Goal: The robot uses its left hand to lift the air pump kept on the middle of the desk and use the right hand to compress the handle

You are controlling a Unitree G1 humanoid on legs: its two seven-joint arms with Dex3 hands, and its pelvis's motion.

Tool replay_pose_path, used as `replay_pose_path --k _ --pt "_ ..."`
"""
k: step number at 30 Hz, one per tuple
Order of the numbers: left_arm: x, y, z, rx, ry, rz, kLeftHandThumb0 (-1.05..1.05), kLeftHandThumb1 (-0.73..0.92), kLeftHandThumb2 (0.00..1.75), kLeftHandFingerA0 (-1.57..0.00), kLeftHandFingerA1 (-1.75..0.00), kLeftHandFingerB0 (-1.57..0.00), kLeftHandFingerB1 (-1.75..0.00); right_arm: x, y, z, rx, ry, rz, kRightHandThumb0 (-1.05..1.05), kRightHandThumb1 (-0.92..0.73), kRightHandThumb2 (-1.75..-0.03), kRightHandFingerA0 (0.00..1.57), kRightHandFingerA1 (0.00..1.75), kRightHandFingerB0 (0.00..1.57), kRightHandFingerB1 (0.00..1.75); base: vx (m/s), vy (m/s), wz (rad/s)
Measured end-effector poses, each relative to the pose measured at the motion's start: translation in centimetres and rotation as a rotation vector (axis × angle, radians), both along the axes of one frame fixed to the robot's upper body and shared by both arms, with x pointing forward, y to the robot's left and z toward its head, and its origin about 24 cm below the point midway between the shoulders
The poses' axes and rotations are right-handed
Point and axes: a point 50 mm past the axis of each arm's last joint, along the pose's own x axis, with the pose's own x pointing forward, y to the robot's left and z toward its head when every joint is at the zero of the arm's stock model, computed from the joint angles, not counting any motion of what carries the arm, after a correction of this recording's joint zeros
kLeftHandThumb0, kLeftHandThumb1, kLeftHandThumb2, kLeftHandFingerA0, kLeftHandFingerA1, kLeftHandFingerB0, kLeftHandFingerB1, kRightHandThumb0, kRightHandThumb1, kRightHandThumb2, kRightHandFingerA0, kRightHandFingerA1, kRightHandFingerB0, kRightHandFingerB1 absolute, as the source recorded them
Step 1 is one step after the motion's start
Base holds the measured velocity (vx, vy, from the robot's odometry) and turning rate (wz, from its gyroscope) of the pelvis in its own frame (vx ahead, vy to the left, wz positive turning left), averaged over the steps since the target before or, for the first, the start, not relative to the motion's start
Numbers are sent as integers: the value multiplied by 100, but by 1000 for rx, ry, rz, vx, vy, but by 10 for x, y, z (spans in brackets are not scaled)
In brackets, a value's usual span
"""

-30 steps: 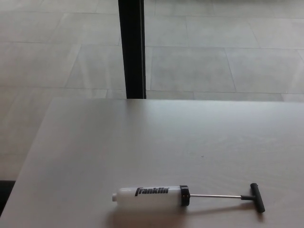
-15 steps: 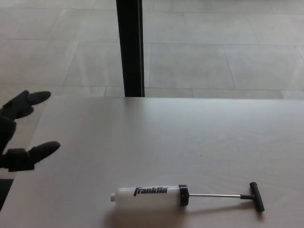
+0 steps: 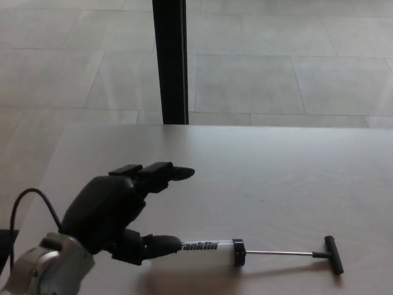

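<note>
**One robot hand now over the pump, no grip yet**

You have brought the left robot hand [image 3: 120,212] in from the surface's left edge, where it was half a second ago, to the pump [image 3: 209,249]. Its two fingers [image 3: 161,171] reach forward above the barrel's near end, and the thumb [image 3: 161,244] lies low against or just in front of that end; you cannot tell from this view whether it touches. Fingers and thumb are spread apart with nothing between them, so the hand is empty.

The pump has not moved: it lies flat on the surface [image 3: 276,172], barrel just right of the thumb, rod drawn out, and handle [image 3: 332,254] well off to the hand's right. The right robot hand does not show.

Judging by this, the reach is nearly done and the lift is not yet begun. You will likely need to settle the fingers around the barrel before closing.
</note>
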Motion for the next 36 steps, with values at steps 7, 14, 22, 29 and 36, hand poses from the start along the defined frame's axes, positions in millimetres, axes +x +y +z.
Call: replay_pose_path --k 7,14,22,29,36 --pt "-14 -30 -17 100 29 -116 -85 71 63 -14 -60 -18 -40 3 8 0 -2 17 16 -73 -85 -66 25 51 26 33 0 0 0" --pt "-22 -44 -25 197 25 -167 -89 69 61 -12 -62 -19 -43 3 12 -2 11 26 17 -71 -84 -65 27 50 28 35 0 0 0" --pt "-21 -50 -26 308 -25 -169 -88 54 100 -16 -62 -17 -52 3 15 -1 18 28 17 -68 -82 -65 31 57 33 37 0 0 0" --pt "-14 -48 -20 387 -104 -126 -89 72 62 -20 -60 -24 -42 -1 18 -3 28 32 13 -68 -81 -64 31 58 34 38 0 0 0" --pt "-3 -40 -10 397 -187 -22 -83 70 61 -19 -55 -22 -38 -8 18 -10 51 53 -10 -67 -79 -67 34 54 32 38 0 0 0"
